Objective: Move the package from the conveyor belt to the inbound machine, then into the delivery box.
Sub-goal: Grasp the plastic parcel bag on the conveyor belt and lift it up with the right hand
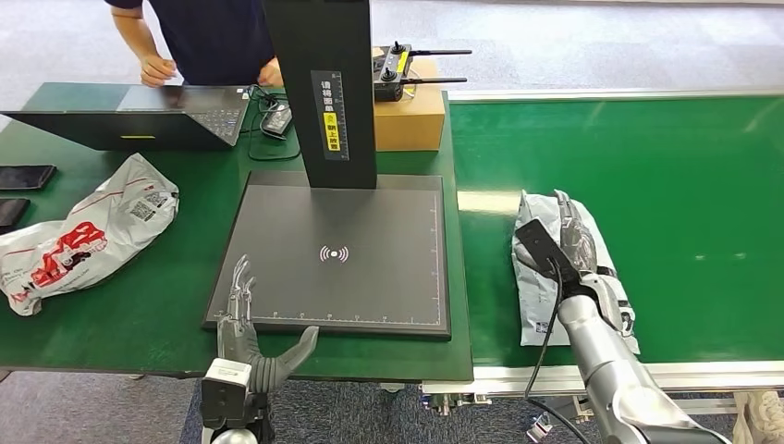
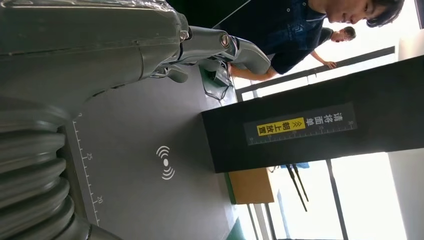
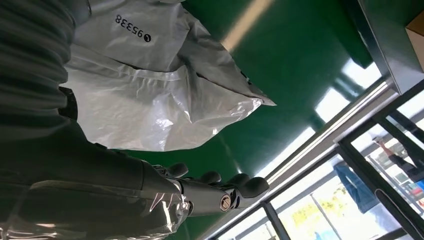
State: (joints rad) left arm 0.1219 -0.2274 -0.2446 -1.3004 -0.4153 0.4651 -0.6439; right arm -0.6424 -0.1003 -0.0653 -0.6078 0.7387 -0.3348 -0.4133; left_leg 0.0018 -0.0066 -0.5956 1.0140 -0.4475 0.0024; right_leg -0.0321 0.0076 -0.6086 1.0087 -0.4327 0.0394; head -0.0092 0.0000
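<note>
A grey plastic package [image 1: 536,305] lies on the green conveyor belt [image 1: 666,213], close to its left end. My right hand [image 1: 571,231] is stretched flat just over the package, fingers straight and holding nothing. In the right wrist view the fingers [image 3: 220,187] hang above the crinkled package [image 3: 150,100], which bears a printed number. The inbound machine is a dark flat plate [image 1: 342,254] with a black column [image 1: 322,83]. My left hand [image 1: 245,319] is spread at the plate's front left corner, empty. The left wrist view shows that hand [image 2: 150,55] over the plate [image 2: 140,165].
A white and red package [image 1: 88,231] lies on the green table left of the plate. Behind it stand a laptop [image 1: 139,116] with a person [image 1: 208,37] at it, and two phones [image 1: 23,176]. A cardboard box [image 1: 411,116] with a controller on top sits behind the column.
</note>
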